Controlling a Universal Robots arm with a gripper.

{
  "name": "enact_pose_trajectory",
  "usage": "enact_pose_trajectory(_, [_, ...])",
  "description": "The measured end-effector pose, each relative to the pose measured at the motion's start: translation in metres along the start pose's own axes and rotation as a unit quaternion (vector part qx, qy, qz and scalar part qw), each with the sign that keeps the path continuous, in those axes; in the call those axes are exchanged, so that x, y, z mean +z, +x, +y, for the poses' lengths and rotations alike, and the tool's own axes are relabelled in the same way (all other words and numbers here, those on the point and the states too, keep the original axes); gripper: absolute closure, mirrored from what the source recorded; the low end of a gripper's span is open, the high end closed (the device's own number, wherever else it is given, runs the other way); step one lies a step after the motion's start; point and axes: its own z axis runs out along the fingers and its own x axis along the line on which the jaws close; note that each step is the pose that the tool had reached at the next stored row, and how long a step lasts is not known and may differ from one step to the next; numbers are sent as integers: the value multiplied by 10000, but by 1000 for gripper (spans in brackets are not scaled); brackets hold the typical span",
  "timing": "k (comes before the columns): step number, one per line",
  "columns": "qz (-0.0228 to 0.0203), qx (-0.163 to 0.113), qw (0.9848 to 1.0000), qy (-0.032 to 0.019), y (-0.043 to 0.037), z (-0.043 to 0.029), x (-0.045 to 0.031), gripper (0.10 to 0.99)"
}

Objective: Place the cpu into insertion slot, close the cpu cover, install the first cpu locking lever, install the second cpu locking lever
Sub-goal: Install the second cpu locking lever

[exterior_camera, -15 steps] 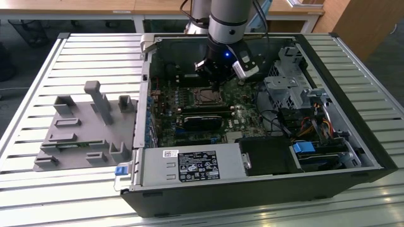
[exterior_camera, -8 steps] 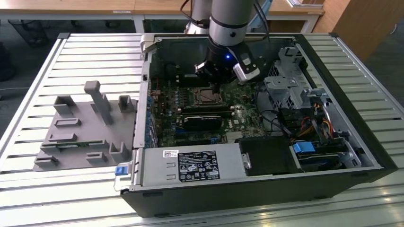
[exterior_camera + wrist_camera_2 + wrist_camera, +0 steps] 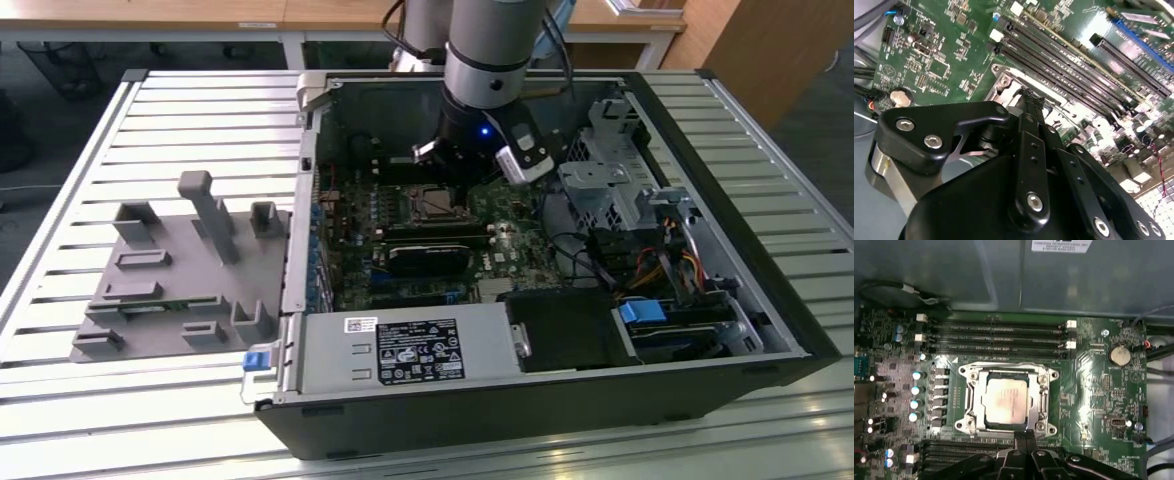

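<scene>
Slatted bench, open computer case: cpu seated in insertion slot, cpu cover apparently down. Levers unclear. Gripper at socket's edge; jaws narrow, grasp unclear.

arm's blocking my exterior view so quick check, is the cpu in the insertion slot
Observer: yes, in the first wrist view the cpu sits flat in the insertion slot, metal face up.
Operator: cover down or up
Observer: down, the cpu cover lies flat, framing the cpu.
Operator: where's the gripper exactly
Observer: the gripper is at the slot's edge beside the memory slots, fingertips together. I cannot tell whether it pinches anything.
</scene>
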Motion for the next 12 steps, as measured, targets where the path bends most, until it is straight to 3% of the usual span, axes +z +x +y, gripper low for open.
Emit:
enact_pose_trajectory(2, [-1,-1,9999,-158,0,-11,0,980])
enact_pose_trajectory(3, [-2,-1,9998,-180,0,-19,-1,980])
enact_pose_trajectory(9, [1,0,9998,-182,5,-99,-5,980])
enact_pose_trajectory(12, [2,-1,9998,-182,56,-116,-3,980])
